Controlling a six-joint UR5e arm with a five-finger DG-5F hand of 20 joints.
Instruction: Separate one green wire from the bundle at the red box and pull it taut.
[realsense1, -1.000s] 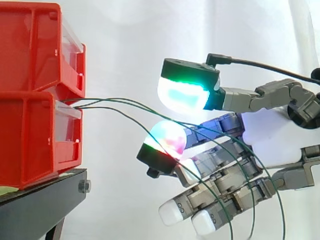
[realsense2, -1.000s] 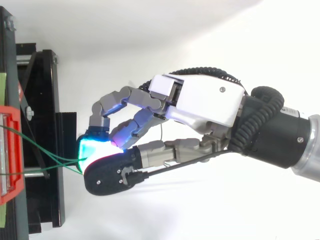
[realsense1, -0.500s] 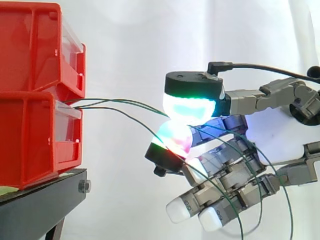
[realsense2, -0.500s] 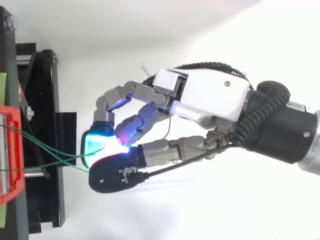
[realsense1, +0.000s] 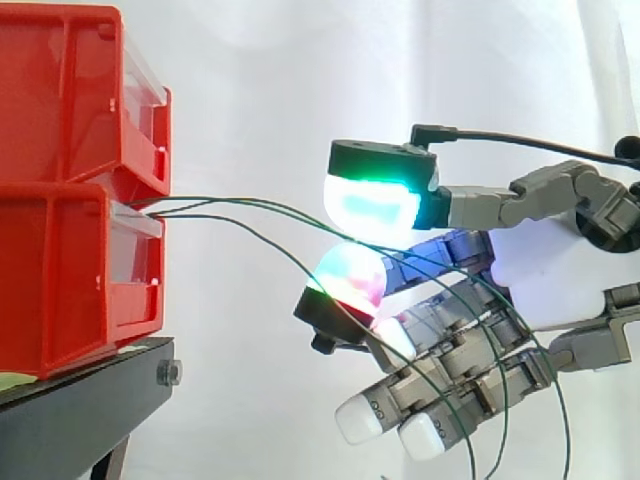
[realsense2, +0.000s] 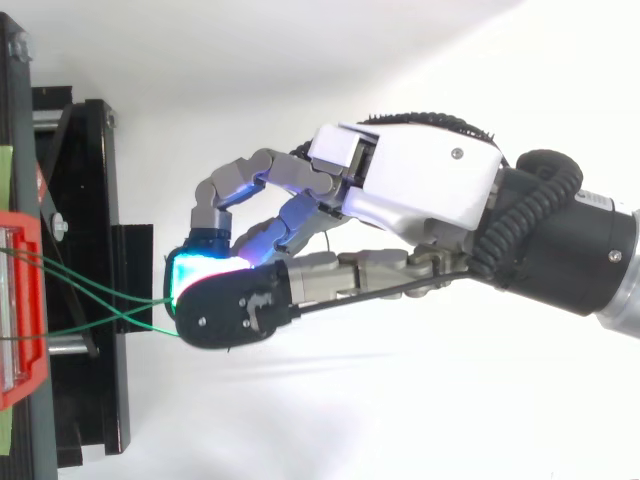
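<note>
White curtain behind; red boxes at left, green wires running right into the hand's pinch
Stacked on the black stand (realsense1: 90, 400), the upper red box (realsense1: 60, 90) sits on the lower red box (realsense1: 70, 280). Three green wires (realsense1: 245, 203) leave the lower one's front and run right in shallow curves, none of them tight. The hand (realsense1: 550, 275) meets them with its glowing thumb pad (realsense1: 372, 205) closed down onto one finger pad (realsense1: 348, 275), pinching where the upper strands pass between. I cannot tell whether one strand or two is caught. The lowest strand crosses in front of that pad. The other fingers curl loosely underneath, with the wires' far lengths draping down past them. I judge this to be the separating step: the next move calls for keeping a single strand in the pinch and drawing away from the box until it straightens
</note>
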